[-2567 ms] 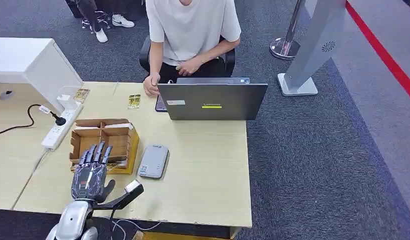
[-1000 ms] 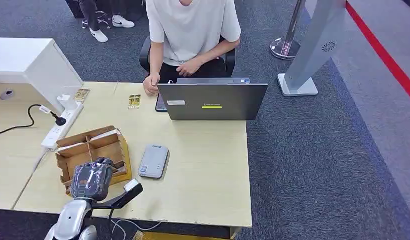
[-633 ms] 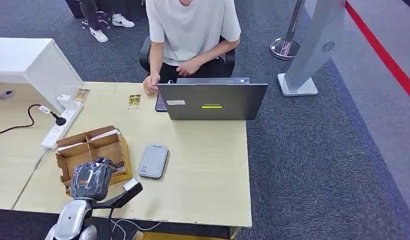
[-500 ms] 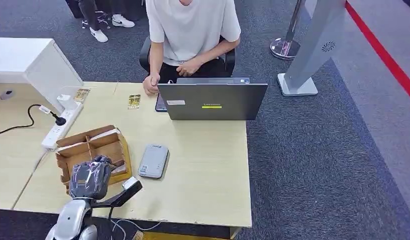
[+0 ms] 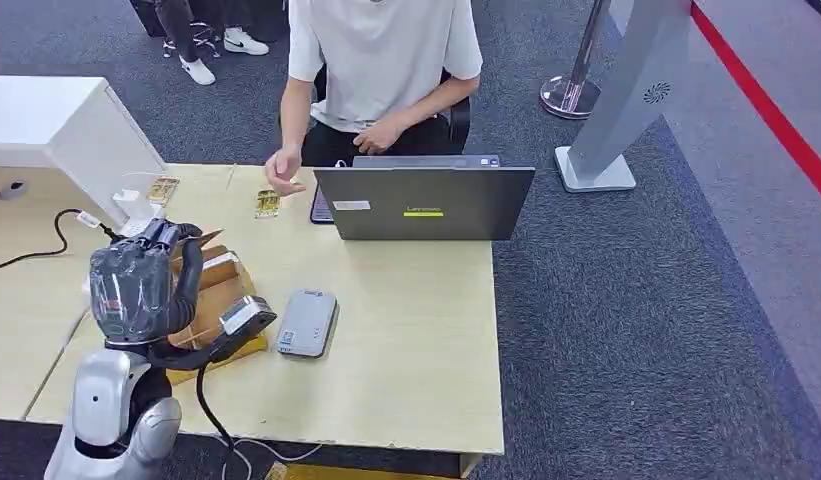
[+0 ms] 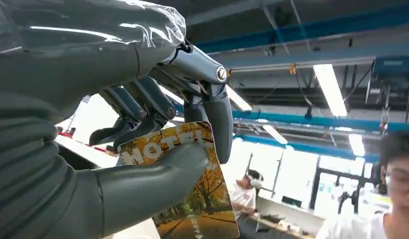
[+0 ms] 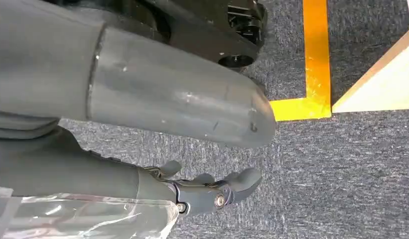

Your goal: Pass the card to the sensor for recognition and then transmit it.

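My left hand [image 5: 136, 285] is raised above the left part of the desk, over the cardboard card box [image 5: 223, 277]. The left wrist view shows its thumb and fingers [image 6: 214, 117] pinching a card [image 6: 192, 204] printed with autumn trees and the word HOTEL. On the desk just right of the box lies the sensor [image 5: 307, 322], a flat grey reader. My right hand [image 7: 192, 149] hangs over grey carpet with its fingers apart and nothing in it.
A person sits behind an open laptop [image 5: 424, 203] at the far desk edge, one hand [image 5: 283, 170] lifted above the desk. Two loose cards [image 5: 268, 203] [image 5: 164, 189] lie at the back. A white cabinet [image 5: 56, 125] stands at the left.
My left hand closed in the card box, tilting it, then rose well above it with a card. The person's hand lifted off the desk.
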`<state>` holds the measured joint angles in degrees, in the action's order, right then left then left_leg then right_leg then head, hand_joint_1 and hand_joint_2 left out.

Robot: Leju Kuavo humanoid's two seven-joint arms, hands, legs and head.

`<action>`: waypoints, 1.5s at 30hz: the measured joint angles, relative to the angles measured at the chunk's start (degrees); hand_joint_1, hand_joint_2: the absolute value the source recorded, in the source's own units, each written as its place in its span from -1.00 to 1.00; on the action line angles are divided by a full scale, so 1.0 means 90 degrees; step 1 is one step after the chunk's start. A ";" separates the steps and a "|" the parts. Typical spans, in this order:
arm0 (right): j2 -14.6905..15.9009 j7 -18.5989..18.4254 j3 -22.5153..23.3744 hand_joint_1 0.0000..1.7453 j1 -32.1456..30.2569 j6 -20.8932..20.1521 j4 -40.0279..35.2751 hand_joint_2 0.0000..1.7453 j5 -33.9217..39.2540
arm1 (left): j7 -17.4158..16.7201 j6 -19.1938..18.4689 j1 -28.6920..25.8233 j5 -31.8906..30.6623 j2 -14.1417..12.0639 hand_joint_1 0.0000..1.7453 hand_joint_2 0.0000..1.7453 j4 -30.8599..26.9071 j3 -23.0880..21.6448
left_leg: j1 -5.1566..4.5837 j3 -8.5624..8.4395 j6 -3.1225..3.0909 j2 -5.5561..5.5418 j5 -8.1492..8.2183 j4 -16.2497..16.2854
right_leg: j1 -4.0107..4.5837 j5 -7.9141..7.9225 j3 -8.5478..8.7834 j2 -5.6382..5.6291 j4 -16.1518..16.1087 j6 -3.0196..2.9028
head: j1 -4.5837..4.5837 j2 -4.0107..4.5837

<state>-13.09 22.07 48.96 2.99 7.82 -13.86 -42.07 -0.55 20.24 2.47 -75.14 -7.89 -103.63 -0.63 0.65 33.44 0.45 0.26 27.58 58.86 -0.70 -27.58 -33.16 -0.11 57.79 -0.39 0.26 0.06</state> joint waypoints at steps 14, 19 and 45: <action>-0.0121 -0.0386 -0.0272 -1.00 0.0348 -0.0138 0.0024 -1.00 -0.0517 | -0.1326 0.1683 0.3257 -0.1280 -0.0467 1.00 1.00 0.3816 -0.0410 | 0.0003 0.0003 0.0022 -0.0016 -0.0053 0.0000 | 0.0002 0.0044 -0.0008 0.0010 0.0008 -0.0016 | 0.0005 0.0000; -0.0126 -0.0367 -0.0333 -1.00 0.0357 -0.0119 0.0032 -1.00 -0.0461 | -0.1377 0.1736 0.3777 -0.1280 -0.0522 1.00 1.00 0.4836 -0.0683 | 0.0002 0.0007 0.0022 -0.0016 -0.0051 0.0000 | 0.0002 0.0043 -0.0009 0.0007 0.0006 -0.0015 | 0.0007 0.0000; -0.0126 -0.0313 -0.0352 -1.00 0.0343 -0.0102 0.0034 -1.00 -0.0260 | -0.0442 0.1829 0.3602 -0.1260 -0.0479 -1.00 1.00 0.5192 -0.0439 | 0.0002 0.0016 0.0020 -0.0013 -0.0048 -0.0001 | 0.0001 0.0043 -0.0013 0.0006 0.0005 -0.0015 | 0.0007 0.0000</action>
<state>-14.23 19.26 45.79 6.08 6.91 -13.55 -44.41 -4.52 36.70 34.89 -86.49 -12.20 -56.90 -4.59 0.67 33.59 0.63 0.15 27.15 58.85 -0.69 -27.19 -33.27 -0.06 57.84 -0.53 0.33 0.07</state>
